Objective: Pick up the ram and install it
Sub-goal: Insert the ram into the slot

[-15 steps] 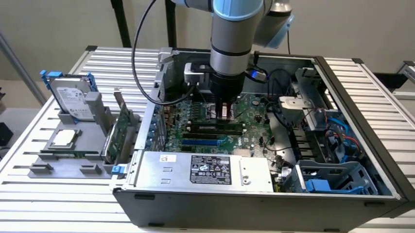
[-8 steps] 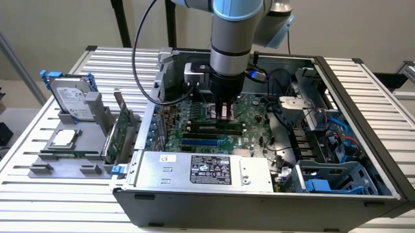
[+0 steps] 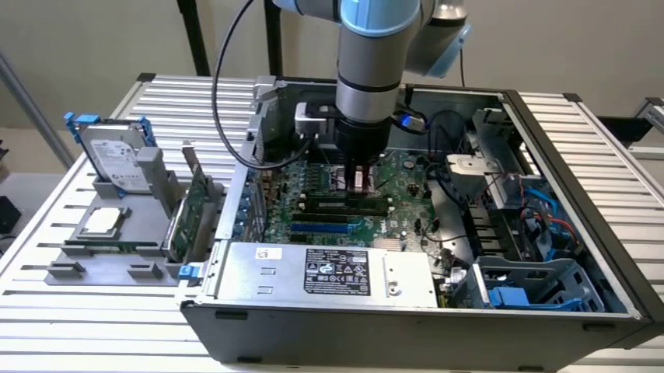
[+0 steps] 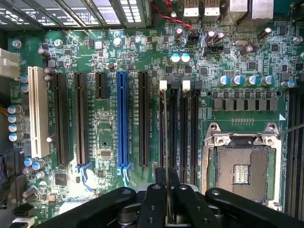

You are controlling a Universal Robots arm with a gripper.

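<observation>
We see the end effector (image 4: pixel 167 202) closed on the ram (image 4: pixel 166 142), held edge-on over the black slots (image 4: pixel 180 128) beside the socket (image 4: pixel 242 168) — insertion step; next calls for exact alignment.

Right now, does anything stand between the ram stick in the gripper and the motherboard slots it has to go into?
Nothing visible does. The thin green ram stick, seen edge-on in the black gripper, hangs over the long black memory slots with white latches. The slots look empty, with no cable or part across them.
</observation>
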